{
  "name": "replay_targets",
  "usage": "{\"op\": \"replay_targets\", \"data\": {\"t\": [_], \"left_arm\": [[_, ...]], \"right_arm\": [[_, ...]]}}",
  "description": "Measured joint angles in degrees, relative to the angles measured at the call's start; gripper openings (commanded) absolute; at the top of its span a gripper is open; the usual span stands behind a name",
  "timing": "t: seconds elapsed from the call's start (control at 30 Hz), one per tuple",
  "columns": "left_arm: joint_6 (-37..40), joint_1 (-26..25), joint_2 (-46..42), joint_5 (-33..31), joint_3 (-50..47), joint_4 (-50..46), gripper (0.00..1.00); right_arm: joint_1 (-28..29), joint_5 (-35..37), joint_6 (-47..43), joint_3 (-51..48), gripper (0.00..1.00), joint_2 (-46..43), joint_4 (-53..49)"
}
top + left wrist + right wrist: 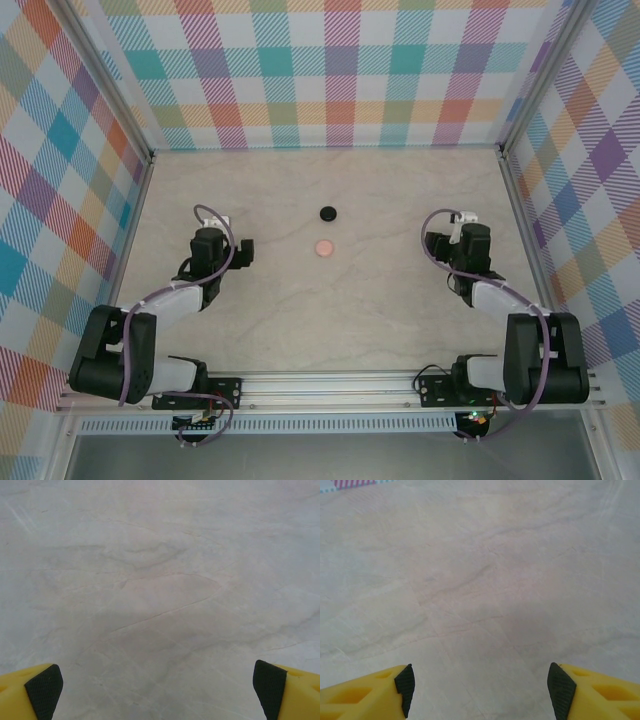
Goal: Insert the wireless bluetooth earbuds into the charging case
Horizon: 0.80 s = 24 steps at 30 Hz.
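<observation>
At 9 o'clock of the cases: left gripper (pixel 157 690), low over bare table (pixel 380 320), fingers (pixel 45 690) spread wide, nothing between. Mid-table, toward 12 o'clock: black charging case (pixel 327 213), round, flat on the marble. Just at its 6 o'clock, not touching: pink charging case (pixel 323 247). Lids open or shut: cannot tell. Earbuds too small to make out from above. At 3 o'clock of the cases: right gripper (pixel 482 690), fingers spread, pinching nothing, marble below.
</observation>
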Motion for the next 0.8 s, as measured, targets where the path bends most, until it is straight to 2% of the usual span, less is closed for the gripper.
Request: {"op": "replay_targets", "data": {"t": [0.3,0.5,0.57,0.6,0.63,0.8], "left_arm": [[1.6,4.5,6.3,8.0,-4.7,16.3,0.99],[1.5,6.0,11.9,10.4,-7.0,26.1,0.98],[1.4,6.0,13.1,10.4,-7.1,26.5,1.00],[1.2,6.0,13.2,10.3,-6.9,26.4,1.00],[1.0,6.0,13.4,9.7,-6.2,25.5,1.00],[-0.2,6.0,13.9,7.4,-3.4,24.8,1.00]], "right_arm": [[-2.8,-4.8,-1.3,-1.0,0.75,7.8,13.1],[-3.1,-6.3,-1.4,-2.9,0.76,10.5,18.6],[-3.1,-6.7,-1.4,-3.6,0.77,12.1,21.7],[-3.1,-6.9,-1.4,-3.6,0.83,12.8,21.8],[-3.1,-7.2,-1.7,-3.6,0.99,13.3,21.8],[-2.3,-7.1,-2.5,-3.3,1.00,13.7,21.8]]}}
